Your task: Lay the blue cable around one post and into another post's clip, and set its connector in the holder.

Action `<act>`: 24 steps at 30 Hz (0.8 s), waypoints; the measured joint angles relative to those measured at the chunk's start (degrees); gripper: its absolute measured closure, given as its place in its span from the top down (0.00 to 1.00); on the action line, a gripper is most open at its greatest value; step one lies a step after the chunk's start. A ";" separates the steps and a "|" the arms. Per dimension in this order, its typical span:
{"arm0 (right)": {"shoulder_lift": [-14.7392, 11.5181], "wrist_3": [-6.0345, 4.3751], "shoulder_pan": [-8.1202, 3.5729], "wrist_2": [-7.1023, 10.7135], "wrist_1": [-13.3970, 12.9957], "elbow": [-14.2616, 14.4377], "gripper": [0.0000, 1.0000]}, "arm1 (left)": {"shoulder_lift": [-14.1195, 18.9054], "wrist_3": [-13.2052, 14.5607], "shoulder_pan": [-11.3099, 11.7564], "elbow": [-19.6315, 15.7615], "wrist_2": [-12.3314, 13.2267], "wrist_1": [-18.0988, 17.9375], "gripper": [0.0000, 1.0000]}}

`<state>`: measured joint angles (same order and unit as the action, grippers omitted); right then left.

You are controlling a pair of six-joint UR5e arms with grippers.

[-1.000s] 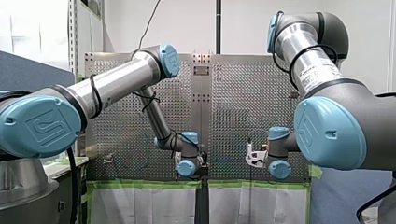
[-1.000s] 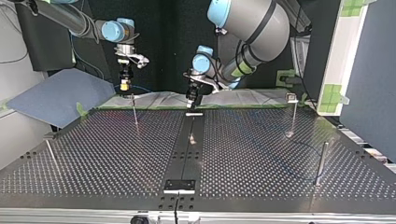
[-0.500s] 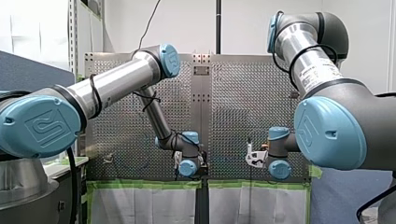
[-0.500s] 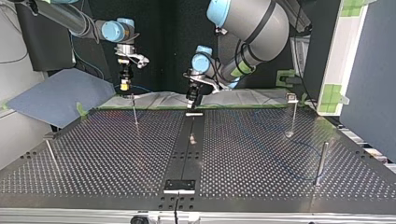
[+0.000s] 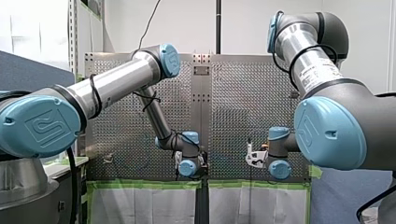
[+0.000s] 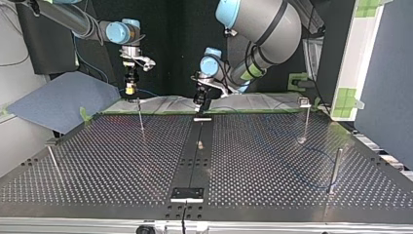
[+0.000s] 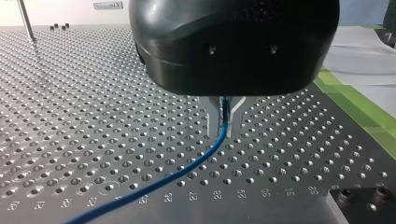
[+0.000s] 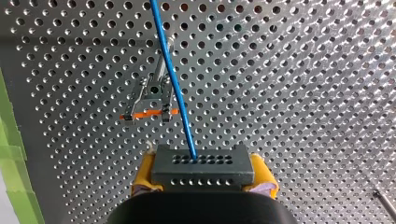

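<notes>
**Both arms all but still, cable and connector already gripped**

Over the last second almost nothing has moved. The perforated silver metal table (image 6: 97,161) looks unchanged, and my left wrist has only crept slightly beside the table's black centre strip (image 6: 195,165). I judge the routing has barely begun.

My left gripper (image 7: 223,133) hangs over the strip's end nearest the arms. Its narrow metal fingers (image 7: 212,116) are clenched on the thin blue cable (image 7: 187,175), which trails onto the table.

My right gripper (image 8: 204,175), well aside of the strip, clamps its yellow pads (image 8: 144,175) on the dark grey rectangular connector block (image 8: 203,163). It hovers above a small metal clip post with an orange tab (image 8: 152,98).
</notes>
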<state>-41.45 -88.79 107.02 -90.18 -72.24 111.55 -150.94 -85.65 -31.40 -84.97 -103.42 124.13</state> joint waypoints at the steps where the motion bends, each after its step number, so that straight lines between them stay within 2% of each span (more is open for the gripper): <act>1: 0.00 0.00 0.00 0.00 0.00 0.01 0.05 | 0.00 -0.01 0.00 0.00 0.02 0.02 0.03; 2: 0.00 0.00 0.00 0.00 0.00 0.01 0.05 | 0.00 -0.02 0.00 0.00 0.05 0.06 0.00; 15: 0.00 0.02 -0.01 -0.24 0.15 0.02 0.05 | 0.00 -1.01 -0.37 -0.03 1.50 1.03 0.00; 24: 0.03 0.99 0.16 -2.90 0.21 0.93 0.05 | -0.02 -0.63 -3.37 -0.08 1.86 2.70 0.00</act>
<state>-41.42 -87.79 107.17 -93.09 -72.03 112.48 -150.96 -86.27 -34.77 -85.05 -101.56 126.83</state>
